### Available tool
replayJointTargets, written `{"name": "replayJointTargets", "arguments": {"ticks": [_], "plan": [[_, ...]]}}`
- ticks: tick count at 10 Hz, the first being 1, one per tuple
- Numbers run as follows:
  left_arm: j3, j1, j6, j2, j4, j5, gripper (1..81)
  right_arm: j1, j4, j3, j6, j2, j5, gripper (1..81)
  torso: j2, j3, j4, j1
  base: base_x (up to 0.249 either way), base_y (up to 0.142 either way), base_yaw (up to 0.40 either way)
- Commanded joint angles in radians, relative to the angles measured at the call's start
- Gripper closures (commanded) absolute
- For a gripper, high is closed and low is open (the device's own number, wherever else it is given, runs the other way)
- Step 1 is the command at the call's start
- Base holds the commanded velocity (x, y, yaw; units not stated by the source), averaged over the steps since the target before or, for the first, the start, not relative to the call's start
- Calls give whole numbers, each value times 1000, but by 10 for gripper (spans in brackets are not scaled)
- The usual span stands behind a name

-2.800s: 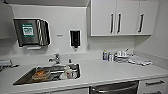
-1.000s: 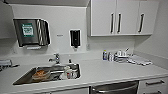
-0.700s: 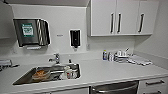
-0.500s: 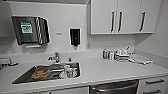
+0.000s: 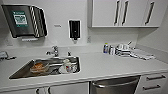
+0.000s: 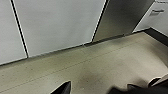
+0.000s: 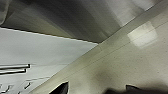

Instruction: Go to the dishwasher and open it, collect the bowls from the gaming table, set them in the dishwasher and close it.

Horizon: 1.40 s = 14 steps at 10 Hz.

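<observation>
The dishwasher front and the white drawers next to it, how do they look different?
The dishwasher has a brushed steel front under the counter; the drawers right of it are white. The dishwasher's handle is a wide steel bar across its top, the drawers' handles are short dark bars. Both are shut and sit below the same white countertop.

Both arms are hung low, near the floor (image 6: 100, 65). The left gripper (image 6: 97, 88) is held just above it, dark fingers (image 6: 62, 88) spread apart with nothing between them. The right gripper (image 7: 96, 89) is posed likewise above the floor, fingers (image 7: 61, 88) parted.
</observation>
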Motion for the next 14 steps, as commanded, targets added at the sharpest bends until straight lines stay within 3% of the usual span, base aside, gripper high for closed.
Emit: {"name": "replayJointTargets", "arguments": {"ticks": [1,8,9,11,12,14], "plan": [[-7,-55,2,-42,1,0,10,151,27,32,2,-53,-37,10,0,0,0,0,0,0,0],[-9,-55,0,-38,-2,0,10,354,30,9,65,-59,-163,10,0,1,0,0,0,0,0],[-9,-55,0,-38,-2,0,10,366,32,6,68,-61,-174,10,0,-94,0,0,0,0,0],[-9,-55,0,-38,-9,0,10,385,32,7,68,-65,-174,10,0,-121,0,0,0,0,0],[-9,-55,0,-38,-10,0,10,402,35,10,77,-71,-177,10,0,-60,0,0,0,0,0],[-9,-55,0,-39,-10,0,10,456,42,18,90,-85,-180,10,1,-100,0,1,0,0,0]]}}
